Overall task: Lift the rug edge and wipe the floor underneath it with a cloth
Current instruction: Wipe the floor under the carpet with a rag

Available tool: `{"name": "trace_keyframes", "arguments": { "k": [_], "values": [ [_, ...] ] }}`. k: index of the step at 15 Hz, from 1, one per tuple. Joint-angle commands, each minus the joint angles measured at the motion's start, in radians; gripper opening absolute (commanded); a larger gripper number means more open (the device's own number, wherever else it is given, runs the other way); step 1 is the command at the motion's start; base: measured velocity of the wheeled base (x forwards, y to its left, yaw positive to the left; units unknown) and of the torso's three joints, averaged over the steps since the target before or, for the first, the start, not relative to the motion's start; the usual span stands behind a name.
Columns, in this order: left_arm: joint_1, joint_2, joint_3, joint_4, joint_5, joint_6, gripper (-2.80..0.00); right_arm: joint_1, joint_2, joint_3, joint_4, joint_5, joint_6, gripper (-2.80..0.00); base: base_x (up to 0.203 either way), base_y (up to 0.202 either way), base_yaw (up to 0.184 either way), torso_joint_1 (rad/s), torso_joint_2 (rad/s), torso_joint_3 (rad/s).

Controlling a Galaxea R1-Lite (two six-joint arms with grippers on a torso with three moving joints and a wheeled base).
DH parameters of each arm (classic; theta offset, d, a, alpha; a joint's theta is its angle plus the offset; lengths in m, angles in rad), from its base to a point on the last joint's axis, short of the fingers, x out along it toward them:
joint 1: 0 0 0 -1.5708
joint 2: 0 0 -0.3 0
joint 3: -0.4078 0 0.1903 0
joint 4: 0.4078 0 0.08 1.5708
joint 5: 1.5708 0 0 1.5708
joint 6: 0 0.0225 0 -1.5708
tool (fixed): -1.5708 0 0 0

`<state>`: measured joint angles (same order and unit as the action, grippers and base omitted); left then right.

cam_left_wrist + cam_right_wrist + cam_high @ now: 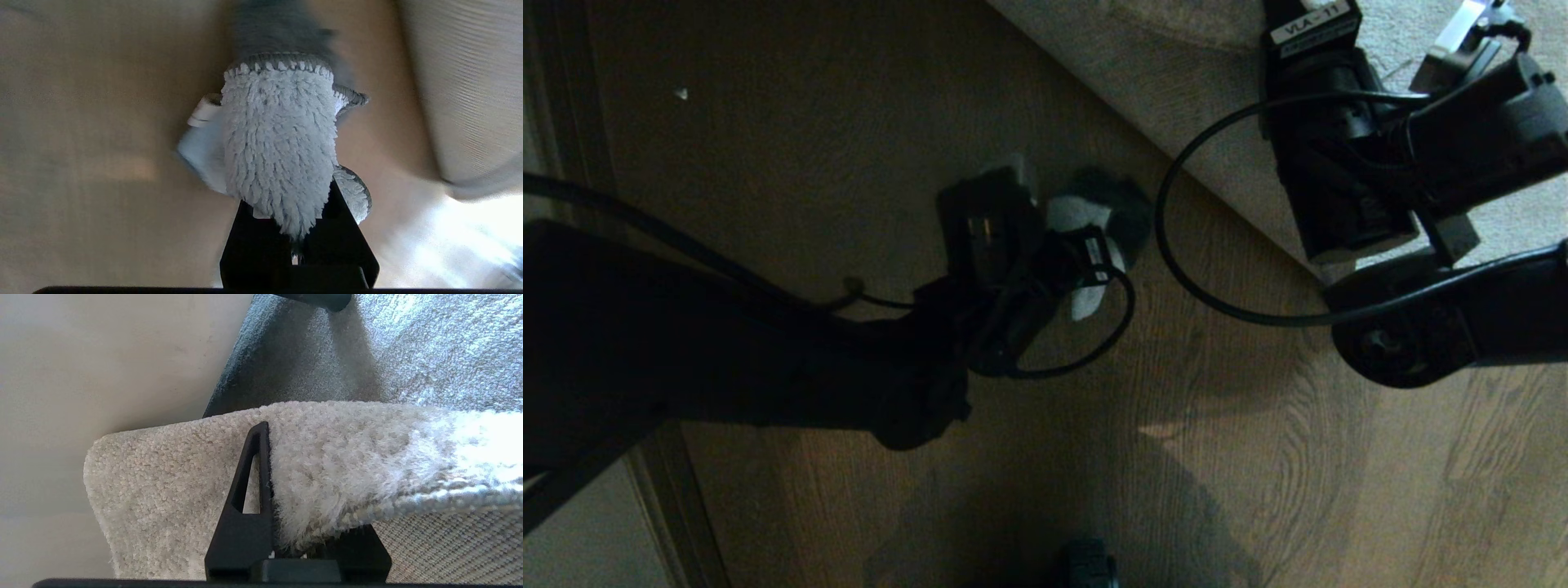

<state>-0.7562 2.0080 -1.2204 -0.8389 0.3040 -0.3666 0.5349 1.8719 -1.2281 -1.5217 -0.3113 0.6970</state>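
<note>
The rug edge (327, 465) was pinched between the jaws of the right gripper (298, 547) and held up off the floor (1258, 457), its plush pile draped over one black finger (249, 490) and its darker woven backing (449, 547) exposed underneath. In the head view the rug's straight border (1143, 139) was seen running diagonally, from the top centre down toward the right, where the right gripper (1339, 261) was placed at the border. The rounded corner (102, 457) of the lifted flap was seen in the right wrist view, pointing away from the rest of the rug.

The cloth (278, 147) was clamped in the closed left gripper (296, 245), its shaggy whitish body extending lengthwise straight out from the fingertips, with a grey stitched hem at the far end. In the head view the cloth (1086, 220) and left gripper (1054, 253) were found over the dark wooden boards, near the rug's border but apart from it. Whether the cloth touched the floor could not be told.
</note>
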Motion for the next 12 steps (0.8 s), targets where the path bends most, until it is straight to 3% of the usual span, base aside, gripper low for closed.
{"name": "trace_keyframes", "arguments": {
  "k": [1,8,12],
  "values": [
    [0.054,0.009,-0.004,-0.008,0.002,-0.003,-2.80,0.000,-0.002,0.001,-0.048,-0.002,0.004,-2.80,0.000,0.000,0.000,0.000,0.00,0.000],
    [0.241,-0.022,-0.005,-0.051,0.000,-0.005,-2.80,0.002,-0.008,0.021,-0.048,-0.002,0.002,-2.80,0.000,0.000,0.000,0.000,0.00,0.000],
    [0.296,-0.083,0.006,-0.048,0.001,-0.006,-2.80,0.002,-0.008,0.021,-0.048,-0.002,0.002,-2.80,0.000,0.000,0.000,0.000,0.00,0.000]
  ]
}}
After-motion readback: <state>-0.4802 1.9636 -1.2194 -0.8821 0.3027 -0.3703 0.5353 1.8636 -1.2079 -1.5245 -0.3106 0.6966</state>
